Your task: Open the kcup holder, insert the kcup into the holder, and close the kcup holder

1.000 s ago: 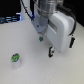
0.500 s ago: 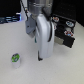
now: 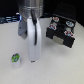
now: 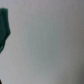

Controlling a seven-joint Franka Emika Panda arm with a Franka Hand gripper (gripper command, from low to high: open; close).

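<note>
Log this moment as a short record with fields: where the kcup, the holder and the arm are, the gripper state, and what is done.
kcup: upright on the white table, near the exterior view's left edge, untouched
kcup holder: black box at the exterior view's upper right, its tray of round slots showing
arm: reaching down between kcup and holder
gripper: low over the table; open or shut cannot be told
wrist view: a teal gripper fingertip at the left edge, over the plain pale tabletop
progress: kcup not yet inserted

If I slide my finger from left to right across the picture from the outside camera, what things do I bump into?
In the exterior view: kcup → gripper → kcup holder.
</note>
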